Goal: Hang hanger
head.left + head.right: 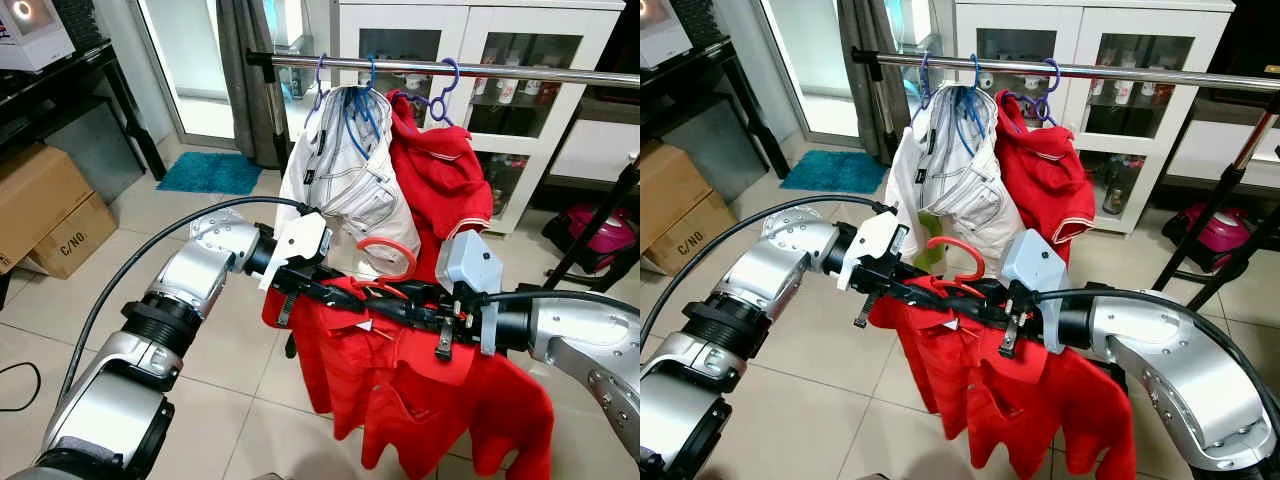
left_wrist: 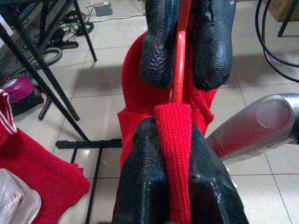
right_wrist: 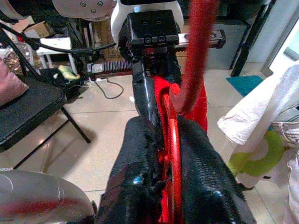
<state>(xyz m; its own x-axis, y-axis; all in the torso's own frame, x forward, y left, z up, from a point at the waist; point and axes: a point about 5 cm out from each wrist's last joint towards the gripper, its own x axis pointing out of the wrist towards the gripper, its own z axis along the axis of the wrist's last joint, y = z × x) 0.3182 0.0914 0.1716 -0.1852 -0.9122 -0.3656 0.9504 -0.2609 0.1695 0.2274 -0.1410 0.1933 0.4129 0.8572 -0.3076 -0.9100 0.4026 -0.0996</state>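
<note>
Two red shirts (image 1: 440,175) (image 1: 430,400), one white shirt (image 1: 345,180), one red hanger (image 1: 390,262), three blue hooks (image 1: 370,72), one rail (image 1: 520,72), two boxes (image 1: 40,195).

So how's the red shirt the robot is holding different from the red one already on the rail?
The held red shirt sits on a red hanger gripped from both sides by the left gripper and right gripper, below the rail. The hung red shirt dangles from a purple hanger. Both are red.

Rail (image 1: 560,73) upper frame: white shirt (image 1: 350,170) and red shirt (image 1: 440,170) crowd centre stretch. Bare rail free upper right. Black stand leg (image 1: 600,225) crosses right edge.
</note>
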